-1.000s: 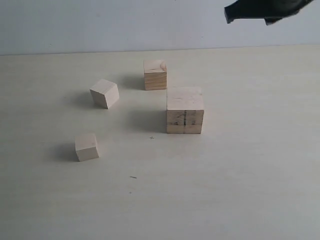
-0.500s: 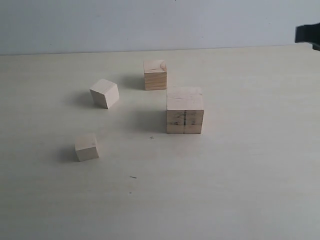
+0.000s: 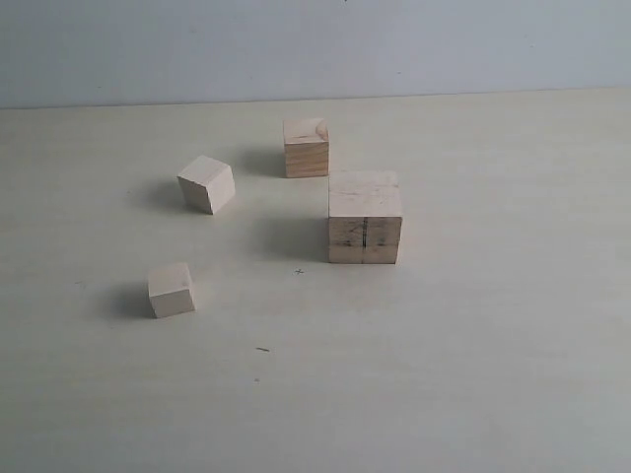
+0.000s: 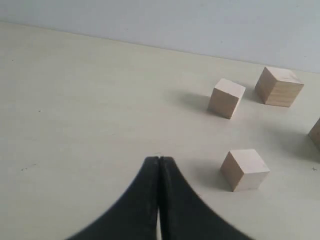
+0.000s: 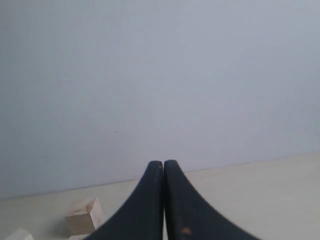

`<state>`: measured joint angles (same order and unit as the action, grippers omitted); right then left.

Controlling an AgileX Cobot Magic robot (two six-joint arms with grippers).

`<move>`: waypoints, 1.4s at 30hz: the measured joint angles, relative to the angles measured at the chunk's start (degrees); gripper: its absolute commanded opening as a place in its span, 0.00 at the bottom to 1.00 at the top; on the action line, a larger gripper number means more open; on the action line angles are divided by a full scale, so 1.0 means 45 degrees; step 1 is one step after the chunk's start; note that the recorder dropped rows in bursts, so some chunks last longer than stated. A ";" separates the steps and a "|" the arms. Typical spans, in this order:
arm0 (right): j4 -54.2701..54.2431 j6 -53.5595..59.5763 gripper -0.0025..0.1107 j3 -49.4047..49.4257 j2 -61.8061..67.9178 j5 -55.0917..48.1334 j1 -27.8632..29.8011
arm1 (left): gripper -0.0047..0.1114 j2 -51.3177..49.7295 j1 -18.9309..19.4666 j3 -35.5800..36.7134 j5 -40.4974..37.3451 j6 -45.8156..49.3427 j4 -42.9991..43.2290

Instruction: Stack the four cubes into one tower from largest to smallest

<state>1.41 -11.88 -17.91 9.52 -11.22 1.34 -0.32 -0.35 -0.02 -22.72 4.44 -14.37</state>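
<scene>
Four wooden cubes lie apart on the pale table [image 3: 473,374]. The largest cube [image 3: 365,217], pale with dark side marks, sits right of the middle. Behind it stands the darker tan cube [image 3: 306,147]. A pale cube [image 3: 206,183] rests turned at the left, and the smallest cube [image 3: 171,289] sits nearest the front left. No tower stands. Neither gripper shows in the exterior view. My left gripper [image 4: 159,159] is shut and empty, left of the smallest cube [image 4: 245,169]. My right gripper [image 5: 163,162] is shut and empty, facing the wall, with the tan cube [image 5: 84,216] low beside it.
A grey wall [image 3: 315,44] runs behind the table's far edge. Small dark specks [image 3: 261,349] mark the tabletop near the front.
The right arm, seen at the top right a second ago, has withdrawn to the right and left the exterior view. The cubes have not moved.
</scene>
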 measured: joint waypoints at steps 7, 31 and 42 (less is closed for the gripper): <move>0.0051 -0.2448 0.02 0.1861 -0.0921 -0.0572 0.0000 | 0.04 0.0000 0.0000 0.0000 0.0168 0.0476 0.0157; 0.4334 -0.2756 0.02 0.3912 0.0512 0.0724 0.0000 | 0.04 0.0000 0.0000 0.0000 0.3194 -0.0409 -0.4259; 0.2377 -0.2929 0.02 0.3912 0.0533 0.0820 0.0000 | 0.04 0.0019 0.0000 -0.0046 1.0137 -0.0469 -0.5154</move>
<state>12.11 -25.06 -0.31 11.92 -7.53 1.34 -0.23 -0.35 -0.22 22.90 2.33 -37.56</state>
